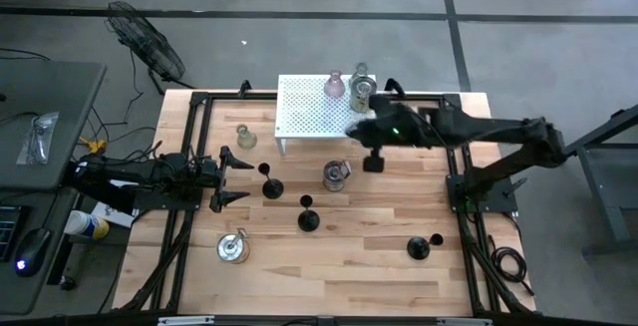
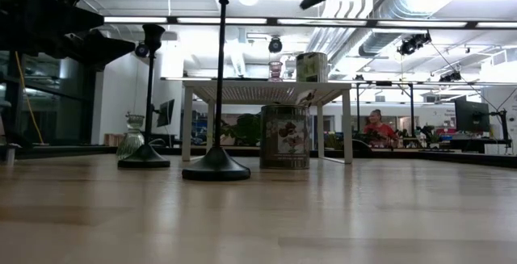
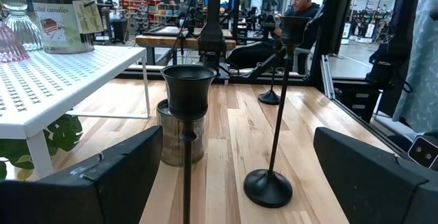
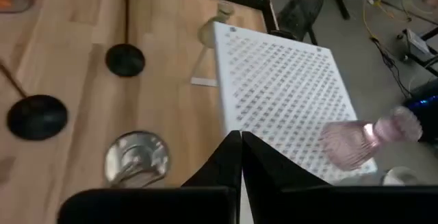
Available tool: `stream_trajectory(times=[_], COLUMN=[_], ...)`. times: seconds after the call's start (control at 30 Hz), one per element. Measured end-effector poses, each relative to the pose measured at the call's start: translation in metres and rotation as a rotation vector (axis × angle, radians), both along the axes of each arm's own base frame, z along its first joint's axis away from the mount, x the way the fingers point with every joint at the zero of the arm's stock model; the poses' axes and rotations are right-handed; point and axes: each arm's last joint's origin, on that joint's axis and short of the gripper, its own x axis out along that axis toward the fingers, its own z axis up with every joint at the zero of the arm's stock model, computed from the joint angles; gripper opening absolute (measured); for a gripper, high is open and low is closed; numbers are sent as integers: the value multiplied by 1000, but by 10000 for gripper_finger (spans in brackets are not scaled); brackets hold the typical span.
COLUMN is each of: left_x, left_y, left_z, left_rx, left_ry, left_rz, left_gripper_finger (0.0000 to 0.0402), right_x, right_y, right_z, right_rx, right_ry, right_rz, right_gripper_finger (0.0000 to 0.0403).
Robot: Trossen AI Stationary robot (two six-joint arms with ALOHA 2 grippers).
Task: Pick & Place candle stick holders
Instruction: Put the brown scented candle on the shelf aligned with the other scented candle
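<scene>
Our left fingers (image 1: 231,176) stand released at nine o'clock, facing the black holder (image 1: 269,183) on the bench (image 1: 349,256); top-heavy and tippy, so we'd grip its thin stem. Right fingers (image 1: 357,132) clenched empty over the rack (image 1: 314,107)

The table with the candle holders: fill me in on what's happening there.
The left gripper stands open beside a black candle holder, apparently lined up to grasp it. The right gripper is shut and empty over the edge of the white rack, where a pinkish holder already sits. Other holders remain on the table.
</scene>
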Motion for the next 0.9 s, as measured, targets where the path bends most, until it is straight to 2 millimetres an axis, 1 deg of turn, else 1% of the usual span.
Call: stream_trajectory(times=[0.13,0.3,0.63,0.73,0.9], left_x=[0,0,0,0,0], left_y=[0,0,0,0,0], left_z=[0,0,0,0,0], left_rx=[0,0,0,0,0], left_ry=[0,0,1,0,0], left_rz=[0,0,0,-1,-1], left_gripper_finger=[372,372,372,372,372], right_x=[-18,-40,-86,-98,-112], right_y=[14,23,25,25,25], right_z=[-14,-27,-51,-57,-69], right_rx=[26,75,132,178,279], right_ry=[-55,-114,-272,-311,-354], right_rz=[20,19,-3,-24,-62], right_gripper_finger=[3,3,3,3,3])
